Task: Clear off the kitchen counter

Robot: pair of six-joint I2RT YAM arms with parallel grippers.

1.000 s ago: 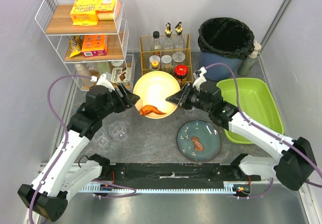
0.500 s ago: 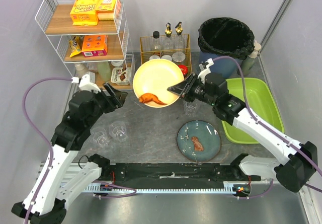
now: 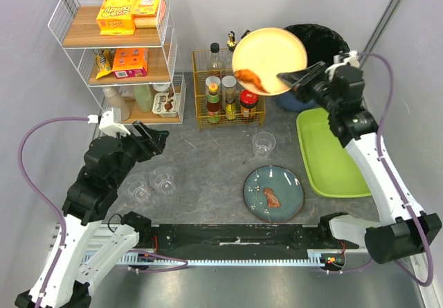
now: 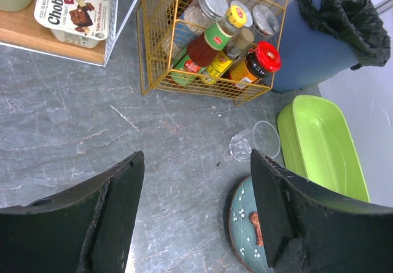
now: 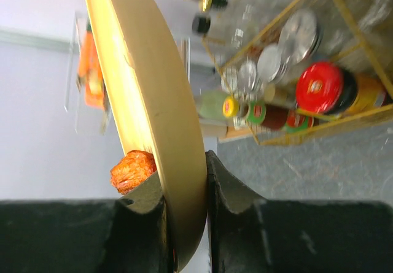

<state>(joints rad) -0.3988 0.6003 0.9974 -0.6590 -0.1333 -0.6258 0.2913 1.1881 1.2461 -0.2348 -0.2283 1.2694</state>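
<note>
Right gripper (image 3: 296,79) is recorded clamped on the rim of a round yellow plate (image 3: 273,45). In the right wrist view the rim (image 5: 184,224) is pinched between both fingers (image 5: 230,199). The plate is held raised and tilted near the far right corner of the counter, beside a blue bin with a black liner (image 3: 315,45). Whether it sits directly over the bin's mouth cannot be settled from above. An orange-brown piece of food (image 3: 250,79) is observed close to the plate's rim.

Left gripper (image 3: 149,137) is held with jaws wide apart, nothing between them, above the left part of the dark grey mottled stone-pattern kitchen counter (image 3: 208,173).

Noted on the counter:
- a round blue-green plate (image 3: 287,183) towards the near edge, carrying a brown scrap (image 3: 271,198)
- a clear plastic cup (image 3: 263,143) at mid-counter
- two more clear cups (image 3: 164,179) toward the near left corner
- a lime-green tray (image 3: 336,159) along the right edge
- a gold wire basket of bottles (image 3: 228,104) at the far edge
</note>
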